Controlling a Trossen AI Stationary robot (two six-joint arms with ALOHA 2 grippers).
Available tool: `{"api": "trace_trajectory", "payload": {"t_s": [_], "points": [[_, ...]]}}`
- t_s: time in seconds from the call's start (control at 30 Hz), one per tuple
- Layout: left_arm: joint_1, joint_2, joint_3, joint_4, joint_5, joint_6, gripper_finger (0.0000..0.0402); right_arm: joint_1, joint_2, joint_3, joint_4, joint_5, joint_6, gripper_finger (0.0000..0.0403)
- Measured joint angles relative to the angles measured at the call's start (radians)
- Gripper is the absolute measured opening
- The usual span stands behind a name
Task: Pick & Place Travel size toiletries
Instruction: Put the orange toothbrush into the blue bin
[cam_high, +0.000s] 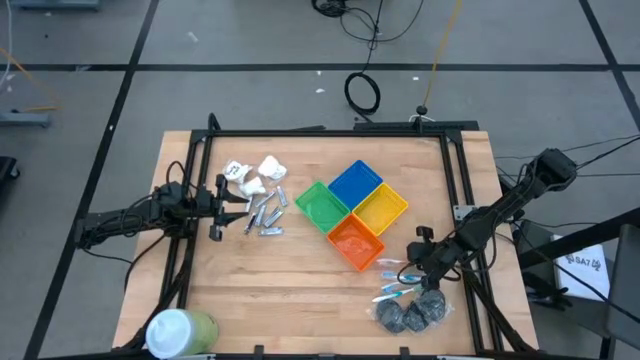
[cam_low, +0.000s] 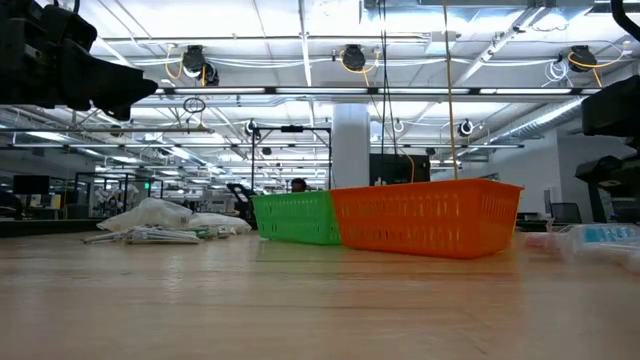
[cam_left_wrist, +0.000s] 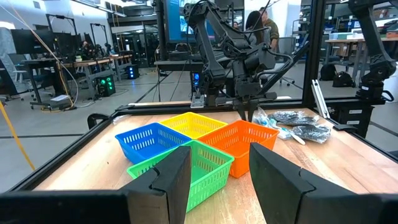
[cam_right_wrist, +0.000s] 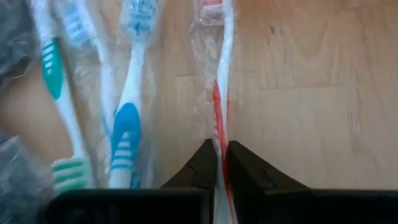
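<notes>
Clamped between the right gripper's (cam_right_wrist: 216, 163) dark fingers is a red-and-white wrapped toothbrush (cam_right_wrist: 219, 106) lying on the wooden table (cam_high: 300, 270), beside the other wrapped toothbrushes (cam_high: 395, 292) and the dark grey wads (cam_high: 412, 314); that arm reaches in low from the right edge. Four bins, blue (cam_high: 355, 184), yellow (cam_high: 380, 209), green (cam_high: 321, 204) and orange (cam_high: 356, 243), look empty in the left wrist view. Left gripper (cam_high: 214, 208) hovers beside the silver pieces (cam_high: 264, 213) and white packets (cam_high: 252, 176), fingers partly apart, holding nothing.
</notes>
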Motion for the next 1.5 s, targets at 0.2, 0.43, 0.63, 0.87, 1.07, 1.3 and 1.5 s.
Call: {"api": "trace_trajectory", "payload": {"t_s": [0.2,0.43,0.63,0.87,1.07,1.3,1.5], "points": [[0.000,0.000,0.000,0.000,0.000,0.000,0.0159,0.000,-0.127,0.000,0.006,-0.080,0.050,0.0030],[0.000,0.000,0.000,0.000,0.000,0.000,0.0159,0.000,-0.289,0.001,0.011,-0.116,0.046,0.0012],[0.000,0.000,0.000,0.000,0.000,0.000,0.0159,-0.001,-0.362,0.001,0.070,0.036,-0.044,0.0028],[0.000,0.000,0.000,0.000,0.000,0.000,0.0159,-0.093,-0.366,0.013,0.310,0.064,-0.336,0.0013],[0.000,0.000,0.000,0.000,0.000,0.000,0.0159,-0.279,-0.356,0.118,0.302,0.065,-0.568,0.0015],[0.000,0.000,0.000,0.000,0.000,0.000,0.0159,-0.550,-0.283,0.234,0.264,0.007,-0.773,0.0015],[0.000,0.000,0.000,0.000,0.000,0.000,0.0159,-0.796,-0.166,0.283,0.256,-0.115,-0.892,0.0014]]}}
